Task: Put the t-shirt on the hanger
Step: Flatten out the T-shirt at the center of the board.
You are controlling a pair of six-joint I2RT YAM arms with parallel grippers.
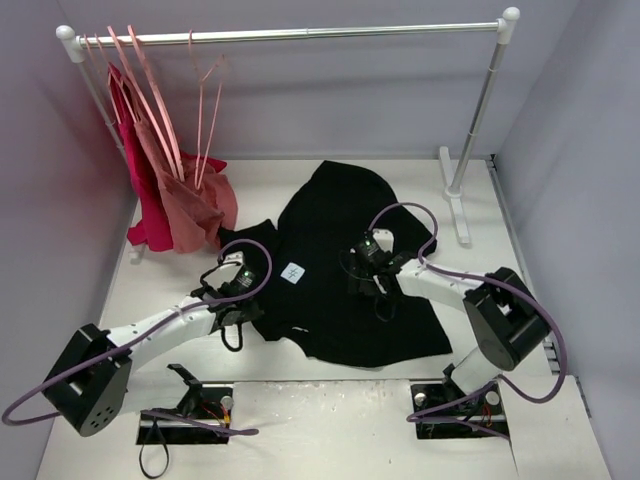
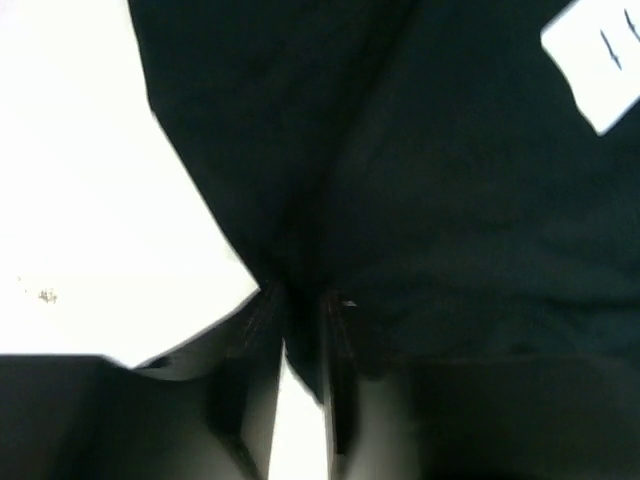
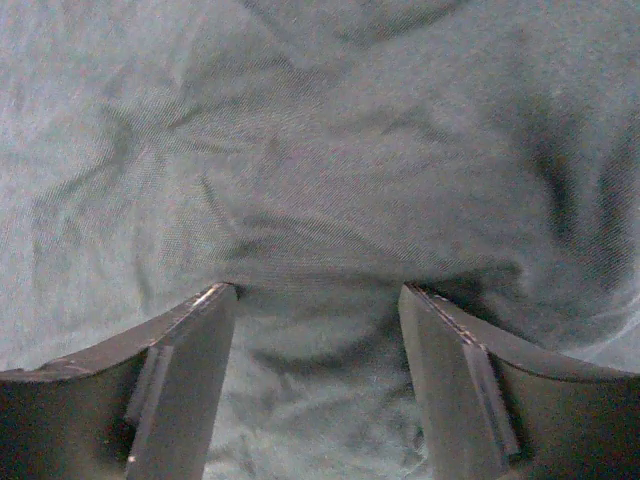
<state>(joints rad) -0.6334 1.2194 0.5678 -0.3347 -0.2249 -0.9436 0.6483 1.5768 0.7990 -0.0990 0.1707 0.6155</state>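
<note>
The black t-shirt (image 1: 340, 250) lies spread and rumpled on the white table, with a white tag (image 1: 293, 272) near its left side. My left gripper (image 1: 247, 300) is at the shirt's left edge. In the left wrist view it (image 2: 300, 295) is shut on a fold of the black fabric (image 2: 420, 180). My right gripper (image 1: 362, 277) rests on the middle of the shirt. In the right wrist view it (image 3: 318, 290) is open, fingertips pressed onto the cloth (image 3: 320, 150), with nothing held. The thin pale-pink hanger (image 1: 205, 115) hangs bare on the rail, away from both grippers.
A clothes rack's rail (image 1: 300, 35) spans the back, with its right post (image 1: 478, 120) and foot (image 1: 455, 205) beside the shirt. A red garment (image 1: 140, 190) and a rose-pink garment (image 1: 195, 205) hang on pink hangers at the left end.
</note>
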